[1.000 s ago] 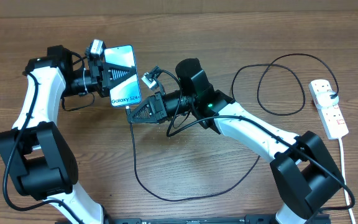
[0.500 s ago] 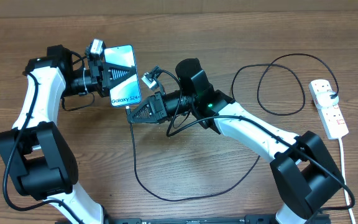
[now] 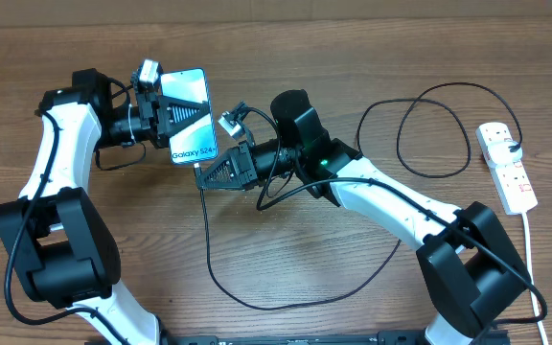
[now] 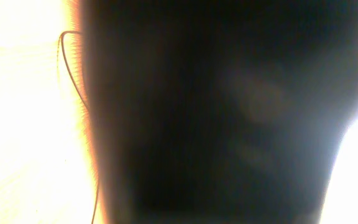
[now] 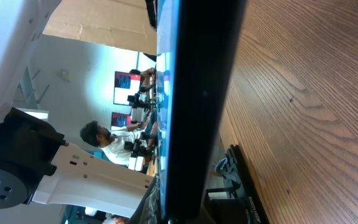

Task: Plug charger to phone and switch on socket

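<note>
Blue-screened phone [image 3: 188, 123] held clamped in left gripper [image 3: 173, 122] above the counter's [image 3: 372, 57] back-left, right gripper [image 3: 220, 172] pinching charger [image 3: 205, 235] tip at its bottom edge, plugging apparently underway, socket [image 3: 506, 165] at right edge left to switch.

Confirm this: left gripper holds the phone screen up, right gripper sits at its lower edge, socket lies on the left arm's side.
One thing is wrong: the overhead view shows the socket on the right arm's side of the table. The rest stands: the left gripper holds the phone screen up, and the right gripper sits at its lower edge.
</note>
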